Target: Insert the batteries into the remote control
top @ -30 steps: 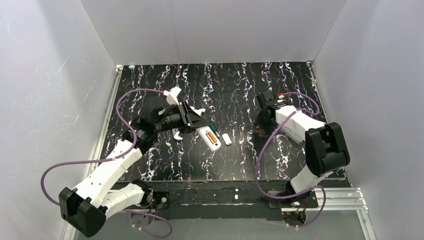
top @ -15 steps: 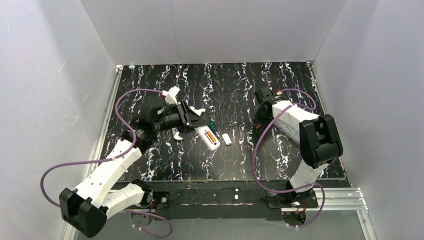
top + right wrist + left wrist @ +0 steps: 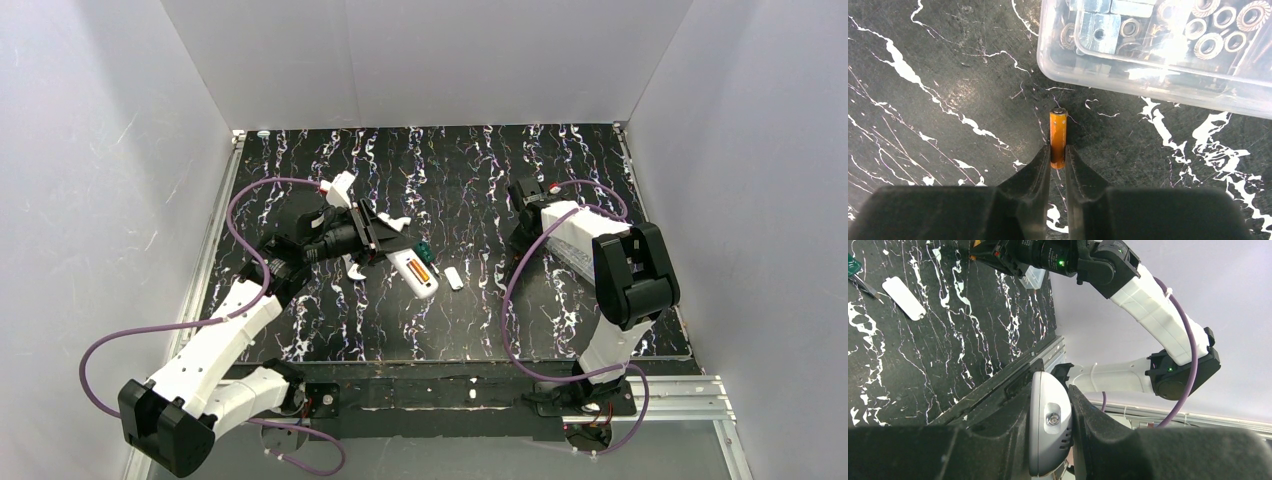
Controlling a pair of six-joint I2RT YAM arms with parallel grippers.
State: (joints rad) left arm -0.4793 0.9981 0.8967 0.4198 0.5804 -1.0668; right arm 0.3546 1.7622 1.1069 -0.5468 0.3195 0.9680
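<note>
The white remote control (image 3: 431,289) is held back up above the black mat, and one orange battery (image 3: 423,270) sits in its recess. My left gripper (image 3: 385,240) is shut on the remote's far end. In the left wrist view the remote's rounded end (image 3: 1045,440) is pinched between the jaws of the left gripper (image 3: 1052,395). Another battery (image 3: 1058,135) lies on the mat beside a clear box. My right gripper (image 3: 1058,157) is shut on its near end, both fingertips touching it. From above, the right gripper (image 3: 516,248) points down at the mat and hides this battery.
A clear plastic box (image 3: 1158,45) of nuts and metal parts stands just beyond the gripped battery. A small white cover piece (image 3: 454,278) and a green-handled screwdriver (image 3: 424,250) lie next to the remote. White walls enclose the mat on three sides.
The right gripper's jaws have closed from wide apart onto the battery, and the right arm has shifted slightly. The left arm and the remote have stayed put.
</note>
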